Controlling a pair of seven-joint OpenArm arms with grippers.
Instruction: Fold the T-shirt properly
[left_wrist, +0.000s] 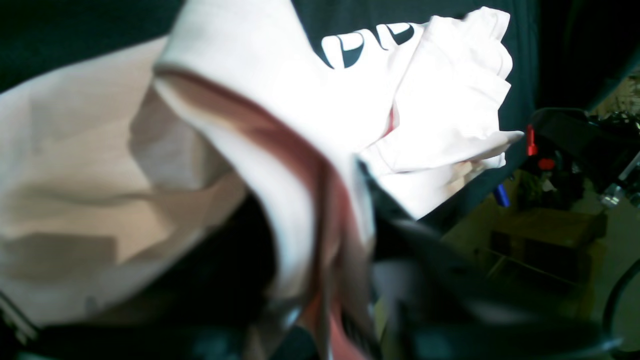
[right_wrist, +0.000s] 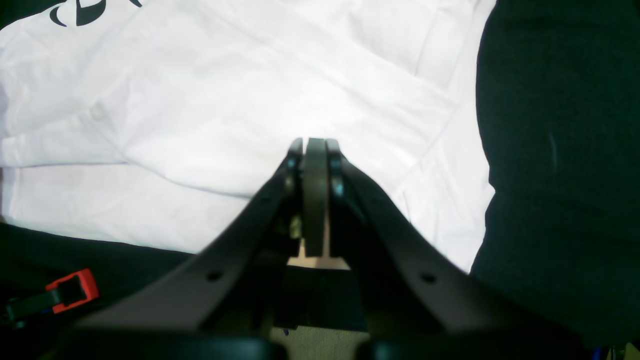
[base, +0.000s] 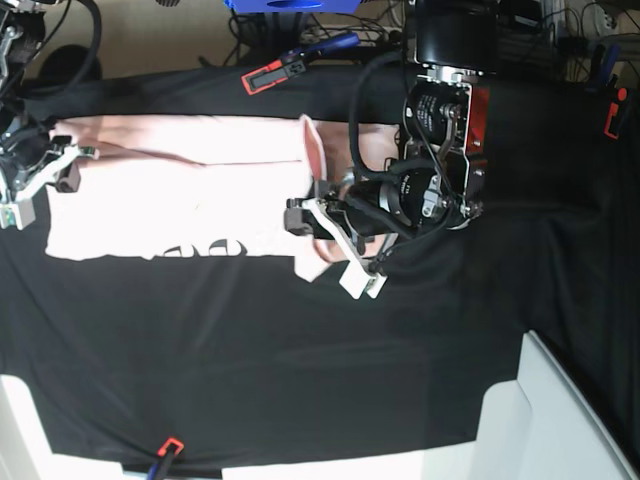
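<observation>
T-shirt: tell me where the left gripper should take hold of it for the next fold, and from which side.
Probably the raised edge of the T-shirt by the left gripper, coming in from the bare black cloth side. That edge curls up off the table there, so a jaw could slip under it.

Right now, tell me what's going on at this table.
A two-armed robot is folding a pale pink T-shirt on a table covered in black cloth. The shirt lies in a long band, lettering showing along one edge. The left pincer is at one end of the shirt, with fabric bunched between its tips. The right pincer is shut with nothing between its tips, sitting over the other end.
</observation>
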